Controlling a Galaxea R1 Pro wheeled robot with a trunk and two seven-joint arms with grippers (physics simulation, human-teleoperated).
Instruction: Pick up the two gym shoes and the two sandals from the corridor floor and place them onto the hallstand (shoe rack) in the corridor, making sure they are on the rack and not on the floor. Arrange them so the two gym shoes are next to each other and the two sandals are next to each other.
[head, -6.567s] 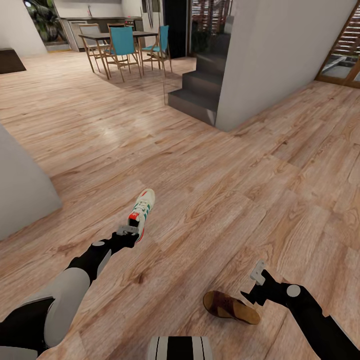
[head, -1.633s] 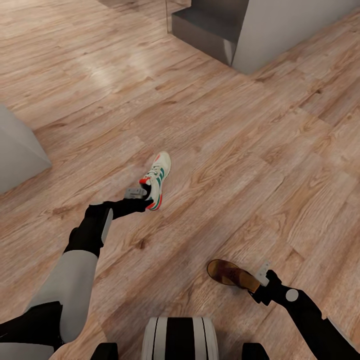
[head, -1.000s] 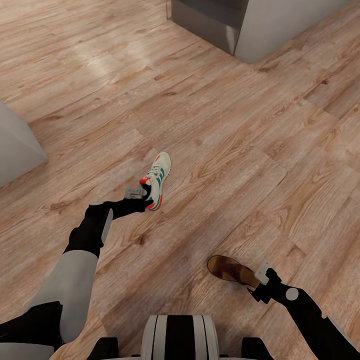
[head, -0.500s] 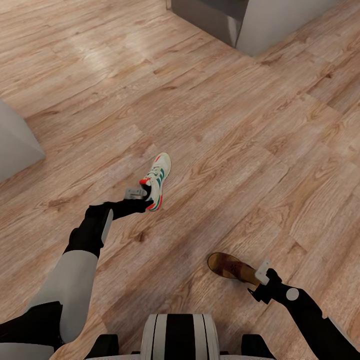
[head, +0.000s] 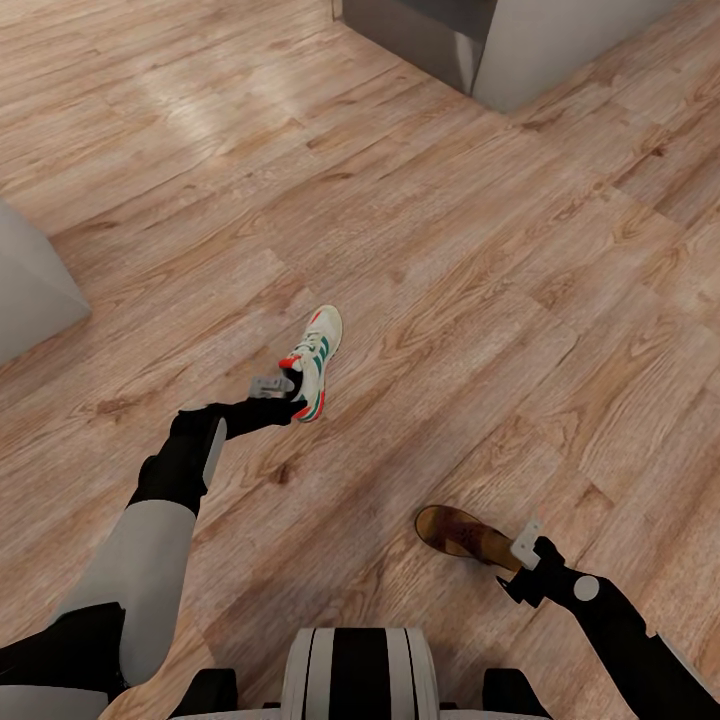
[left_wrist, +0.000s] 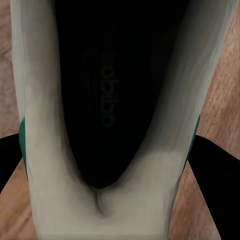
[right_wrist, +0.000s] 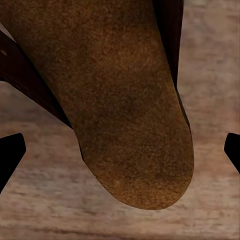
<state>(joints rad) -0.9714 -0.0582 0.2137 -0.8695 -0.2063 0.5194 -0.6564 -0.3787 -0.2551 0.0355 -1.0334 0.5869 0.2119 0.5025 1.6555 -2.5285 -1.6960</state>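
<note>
Above the wood-plank floor (head: 480, 250), the left gripper (head: 283, 388) pinches a sneaker's (head: 315, 360) heel, the right gripper (head: 517, 560) is open around a sandal's (head: 462, 535); carrying both level should prevent slipping.

From the head we look steeply down over both arms onto the corridor floor (head: 480, 250). Our left wrist camera sits very close, looking straight into the heel opening of the gym shoe (left_wrist: 107, 100), the same sneaker (head: 316, 358) seen from above. Our right wrist camera is equally near, facing the sandal's footbed (right_wrist: 125, 110), shared with the head view (head: 462, 535)
</note>
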